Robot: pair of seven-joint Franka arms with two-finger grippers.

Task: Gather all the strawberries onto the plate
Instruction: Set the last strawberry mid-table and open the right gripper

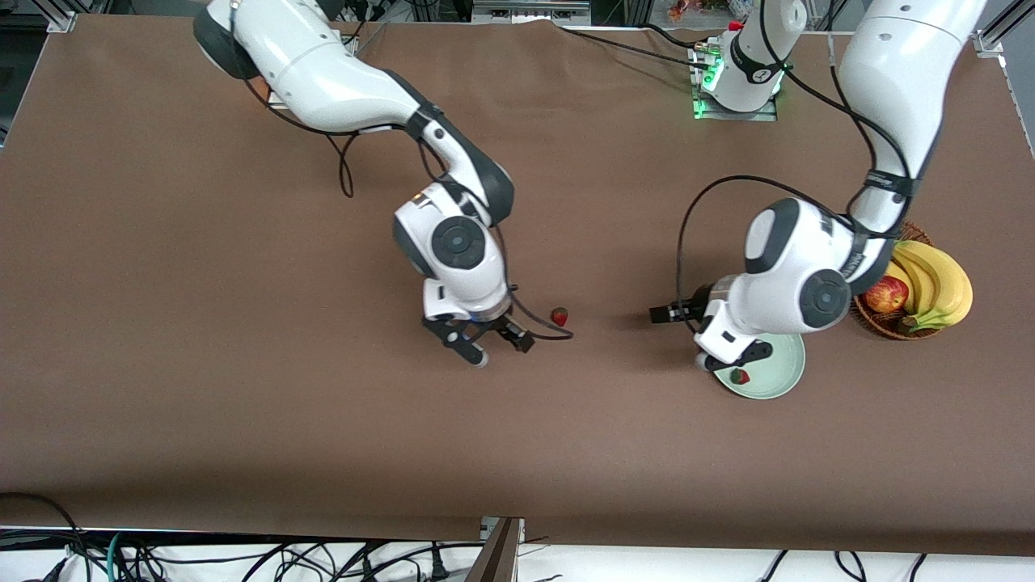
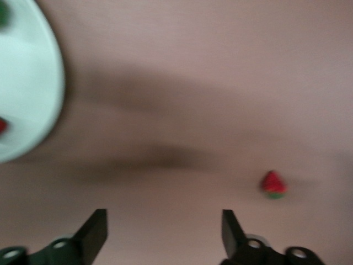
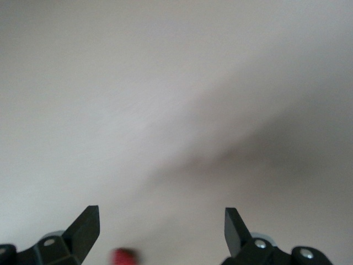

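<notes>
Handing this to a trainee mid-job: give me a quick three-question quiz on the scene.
1. True or false: the right tool grips the small red strawberry lying on the brown table.
2. Which holds the red-yellow apple: A, the pale mint-green round plate, or B, the brown wicker basket?
3. Fill in: in the front view, beneath the left tool, the plate shows ____ strawberry.
Key: 1 false, its jaws stand open and empty; 2 B; 3 one berry.
</notes>
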